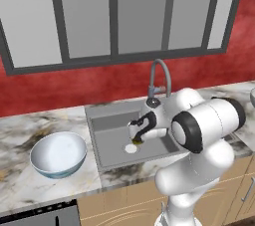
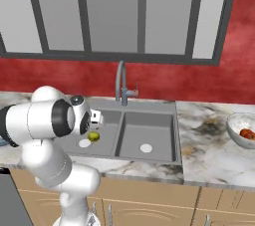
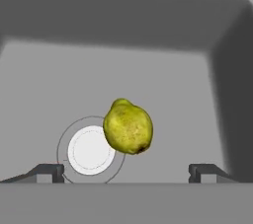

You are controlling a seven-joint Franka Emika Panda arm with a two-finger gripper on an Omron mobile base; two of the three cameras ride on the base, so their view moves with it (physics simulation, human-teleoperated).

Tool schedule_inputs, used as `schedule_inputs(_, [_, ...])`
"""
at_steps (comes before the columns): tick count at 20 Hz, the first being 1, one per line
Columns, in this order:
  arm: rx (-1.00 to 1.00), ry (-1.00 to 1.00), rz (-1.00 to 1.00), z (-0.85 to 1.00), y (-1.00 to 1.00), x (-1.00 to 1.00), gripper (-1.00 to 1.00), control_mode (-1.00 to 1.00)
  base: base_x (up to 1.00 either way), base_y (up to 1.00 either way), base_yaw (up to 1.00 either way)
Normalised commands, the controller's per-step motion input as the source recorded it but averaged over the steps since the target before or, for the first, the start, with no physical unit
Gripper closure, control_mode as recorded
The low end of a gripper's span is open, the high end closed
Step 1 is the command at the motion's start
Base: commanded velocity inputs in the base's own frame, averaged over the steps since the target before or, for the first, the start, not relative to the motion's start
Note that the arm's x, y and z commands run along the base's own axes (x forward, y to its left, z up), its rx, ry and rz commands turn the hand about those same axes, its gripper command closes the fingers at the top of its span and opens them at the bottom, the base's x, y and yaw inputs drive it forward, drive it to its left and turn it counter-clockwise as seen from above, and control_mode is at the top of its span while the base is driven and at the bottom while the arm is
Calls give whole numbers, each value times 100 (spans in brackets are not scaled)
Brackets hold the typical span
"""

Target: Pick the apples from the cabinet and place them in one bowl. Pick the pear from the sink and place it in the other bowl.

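The grey sink has two basins set into the marbled worktop, and the white arm bends down over the basin that lies on the robot's left. On the worktop to the left of the sink sits the glossy bluish-white bowl, and it looks empty. Far off to the right sits the frosted bowl with something red inside, most likely the apples. The pear lies on the floor of that left basin, just beside the round pale drain and partly covering its edge. In the hand view the pear sits ahead of the fingers, about midway between the two tips, a bit tilted. The fingers are wide open and hold nothing. The hand looks lined up, so it should only need to go straight down until the fingers sit on both sides of the pear.
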Motion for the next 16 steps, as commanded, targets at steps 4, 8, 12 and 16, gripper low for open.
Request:
schedule_inputs(4, [0,5,19,-14,0,-1,-100,-100,0,0,0])
schedule_inputs(8, [0,0,22,-23,0,0,-100,-100,0,0,0])
schedule_inputs(12, [-1,0,16,-21,0,0,-100,-100,0,0,0])
schedule_inputs(16, [-5,0,6,-15,0,0,-100,-100,0,0,0])
